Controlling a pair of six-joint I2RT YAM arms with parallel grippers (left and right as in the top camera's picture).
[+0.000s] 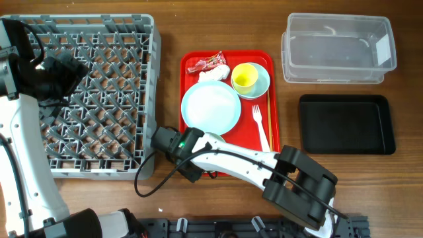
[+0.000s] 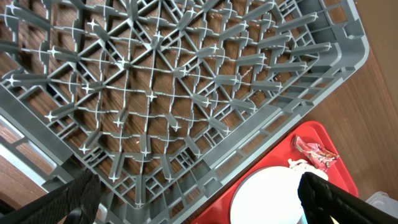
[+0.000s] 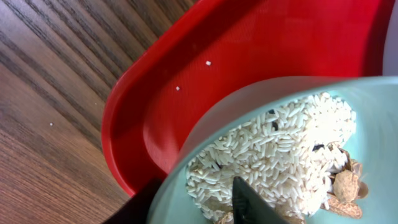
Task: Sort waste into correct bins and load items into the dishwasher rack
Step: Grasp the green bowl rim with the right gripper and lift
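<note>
My right gripper (image 3: 193, 186) is closing on the rim of a pale-blue bowl (image 3: 280, 87), one finger inside it. The bowl holds white rice scraps (image 3: 280, 143) and sits at the front left corner of the red tray (image 3: 143, 112). In the overhead view my right arm hides most of this bowl (image 1: 215, 137). The plate (image 1: 210, 108), the yellow cup (image 1: 244, 77) in a second bowl (image 1: 263, 84), the fork (image 1: 261, 125), the red wrapper (image 1: 206, 63) and the napkin (image 1: 215, 74) lie on the tray. My left gripper (image 2: 199, 199) is open and empty above the grey rack (image 1: 99, 92).
The clear tub (image 1: 338, 47) stands at the back right, with the black tray (image 1: 346, 123) in front of it; both are empty. A few rice grains lie on the red tray and on the wood beside it. The rack holds no dishes.
</note>
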